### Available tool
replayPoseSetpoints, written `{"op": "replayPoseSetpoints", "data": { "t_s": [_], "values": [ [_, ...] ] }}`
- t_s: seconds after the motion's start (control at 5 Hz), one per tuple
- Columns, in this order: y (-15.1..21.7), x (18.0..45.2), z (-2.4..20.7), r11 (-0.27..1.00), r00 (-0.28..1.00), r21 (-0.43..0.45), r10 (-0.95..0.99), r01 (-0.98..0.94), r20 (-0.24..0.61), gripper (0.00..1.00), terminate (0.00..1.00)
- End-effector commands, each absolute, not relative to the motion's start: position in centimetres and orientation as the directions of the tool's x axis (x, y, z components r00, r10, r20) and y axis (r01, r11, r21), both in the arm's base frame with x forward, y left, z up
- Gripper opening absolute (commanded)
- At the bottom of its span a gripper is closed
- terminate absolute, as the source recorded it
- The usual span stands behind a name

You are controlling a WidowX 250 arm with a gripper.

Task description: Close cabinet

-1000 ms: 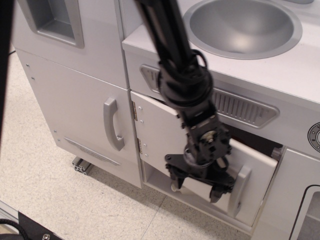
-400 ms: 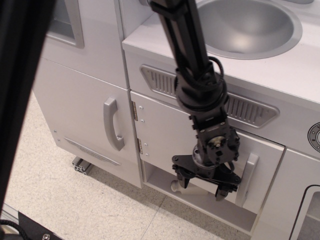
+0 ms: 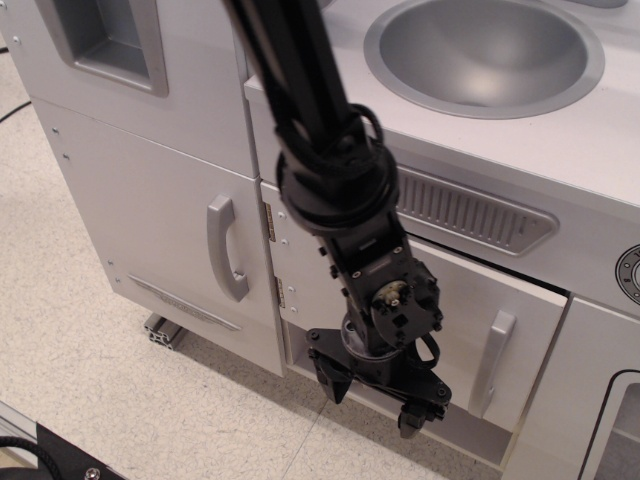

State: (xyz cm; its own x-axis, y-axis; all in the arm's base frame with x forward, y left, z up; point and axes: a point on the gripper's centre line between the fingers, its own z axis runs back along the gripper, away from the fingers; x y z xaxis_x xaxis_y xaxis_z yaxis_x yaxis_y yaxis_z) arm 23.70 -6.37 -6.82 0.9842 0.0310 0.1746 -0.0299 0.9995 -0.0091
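The cabinet door (image 3: 455, 305) is a small white squarish panel under the sink counter. Its grey bar handle (image 3: 494, 362) is on the right and its metal hinges (image 3: 270, 222) on the left. The door lies almost flush with the front, with a thin dark gap along its top right edge. My gripper (image 3: 370, 402) hangs low in front of the door's lower left part. Its two black fingers are spread and hold nothing. The arm hides the door's left half and the inner shelves.
A taller white door with a grey handle (image 3: 225, 248) stands to the left. A metal sink bowl (image 3: 485, 50) is set in the counter above a grey vent grille (image 3: 470, 213). A panel with a dark-outlined window (image 3: 622, 432) is at the right edge. Speckled floor (image 3: 120, 400) lies below.
The cabinet door swung from clearly open to almost flush. My gripper then moved left, away from the handle side.
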Motion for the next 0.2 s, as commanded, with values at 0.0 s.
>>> {"op": "replayPoseSetpoints", "data": {
  "t_s": [0.0],
  "values": [
    [-6.2,24.78,-4.9,1.0,0.974,-0.019,0.018,-0.015,0.225,1.0,1.0]
  ]
}}
